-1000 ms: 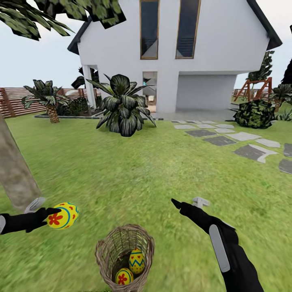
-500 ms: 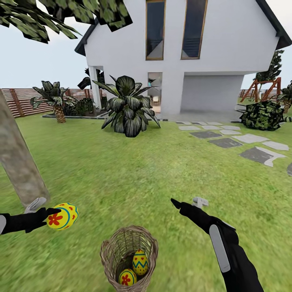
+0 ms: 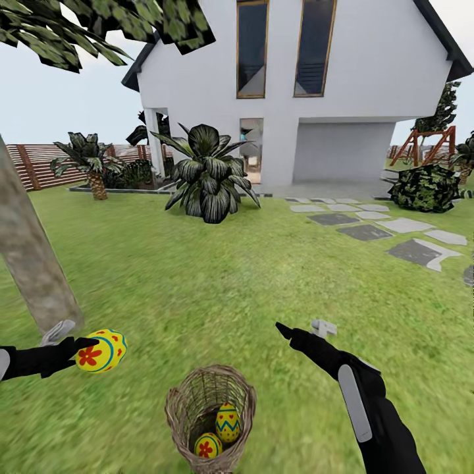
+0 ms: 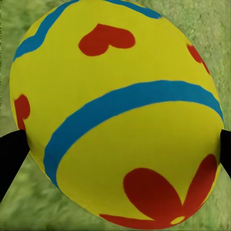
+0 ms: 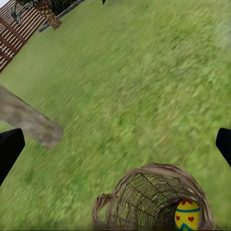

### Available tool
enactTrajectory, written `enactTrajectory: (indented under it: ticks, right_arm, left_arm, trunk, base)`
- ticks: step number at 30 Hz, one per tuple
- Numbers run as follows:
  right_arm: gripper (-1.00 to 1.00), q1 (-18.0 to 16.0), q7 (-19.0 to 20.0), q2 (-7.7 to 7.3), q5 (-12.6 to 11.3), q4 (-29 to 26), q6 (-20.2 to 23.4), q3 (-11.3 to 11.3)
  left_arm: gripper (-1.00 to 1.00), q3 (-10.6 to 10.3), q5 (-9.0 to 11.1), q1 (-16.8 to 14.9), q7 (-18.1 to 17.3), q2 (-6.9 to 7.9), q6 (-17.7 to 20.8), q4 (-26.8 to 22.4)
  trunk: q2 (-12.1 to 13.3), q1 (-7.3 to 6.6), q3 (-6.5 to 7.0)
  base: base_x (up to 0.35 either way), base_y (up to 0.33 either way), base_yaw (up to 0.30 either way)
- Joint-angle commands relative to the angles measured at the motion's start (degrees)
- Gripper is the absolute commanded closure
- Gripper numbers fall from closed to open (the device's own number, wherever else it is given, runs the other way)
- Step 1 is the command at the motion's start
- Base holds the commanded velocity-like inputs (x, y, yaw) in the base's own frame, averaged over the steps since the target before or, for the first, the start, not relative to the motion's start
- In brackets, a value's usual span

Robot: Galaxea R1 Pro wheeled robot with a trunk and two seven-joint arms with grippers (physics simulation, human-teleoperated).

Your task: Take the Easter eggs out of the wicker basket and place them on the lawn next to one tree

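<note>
While my left hand (image 3: 84,347) pinches one egg (image 3: 103,350) beside the trunk (image 3: 29,257), two eggs (image 3: 227,422) lie in the basket (image 3: 178,415); right hand (image 3: 304,327) spread, empty.

Lawn (image 3: 217,276) around the tree trunk (image 3: 29,263) was wide open; only the wicker basket (image 3: 209,411) stood nearby, off toward the near edge.

I see a smooth, glossy painted shell on the egg (image 4: 115,115) in my left end effector (image 3: 84,347), whose fingers look matt black. The basket (image 3: 209,413) is open-woven tan wicker, rough-textured. The lawn (image 3: 217,276) reads as mottled matt grass, the tree trunk (image 3: 29,260) as smooth, speckled grey-brown bark.
</note>
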Motion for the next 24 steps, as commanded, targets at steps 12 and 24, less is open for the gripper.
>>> enactTrajectory:
  ticks: [12,24]
  right_arm:
    - [-1.0,0.0,0.1,0.26,-0.2,0.4,0.3,0.2]
    - [-1.0,0.0,0.1,0.43,-0.1,0.5,0.2,0.4]
  left_arm:
    - [1.0,0.2,-0.3,-0.1,-0.4,-0.02,0.3,0.0]
    - [1.0,0.2,-0.3,-0.1,-0.4,-0.02,0.3,0.0]
  trunk:
    - [4.8,-2.67,2.09]
    - [9.6,-5.31,4.24]
  base:
    - [-0.222,0.0,0.126]
    - [-0.001,0.0,0.288]
